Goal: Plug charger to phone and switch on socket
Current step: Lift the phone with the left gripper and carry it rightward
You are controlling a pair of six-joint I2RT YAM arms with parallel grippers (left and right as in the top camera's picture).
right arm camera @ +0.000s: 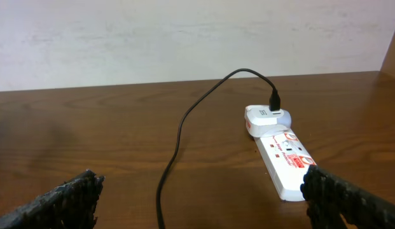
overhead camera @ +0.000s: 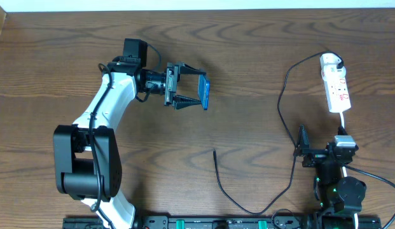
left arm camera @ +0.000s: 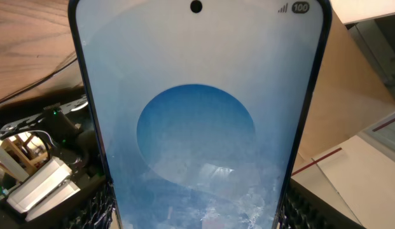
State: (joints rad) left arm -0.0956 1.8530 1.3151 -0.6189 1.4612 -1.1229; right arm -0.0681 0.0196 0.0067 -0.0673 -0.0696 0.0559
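The left gripper [overhead camera: 198, 89] holds the slim blue-lit smartphone [overhead camera: 205, 93] by its edges, partly open; the right gripper [right arm camera: 200, 191] is wide open, empty.

My left arm [overhead camera: 107, 102] rises from its base at the near edge, elbow folded, with the white forearm slanting up and to the right. The wrist is turned level, so the left gripper [overhead camera: 197, 89] points right. Its fingers [overhead camera: 187, 102] are clamped across the phone [overhead camera: 205, 93], whose screen faces the wrist camera. My right arm [overhead camera: 338, 189] sits tucked low by its base, the right gripper [right arm camera: 200, 187] aimed away from me, jaws spread wide and holding nothing
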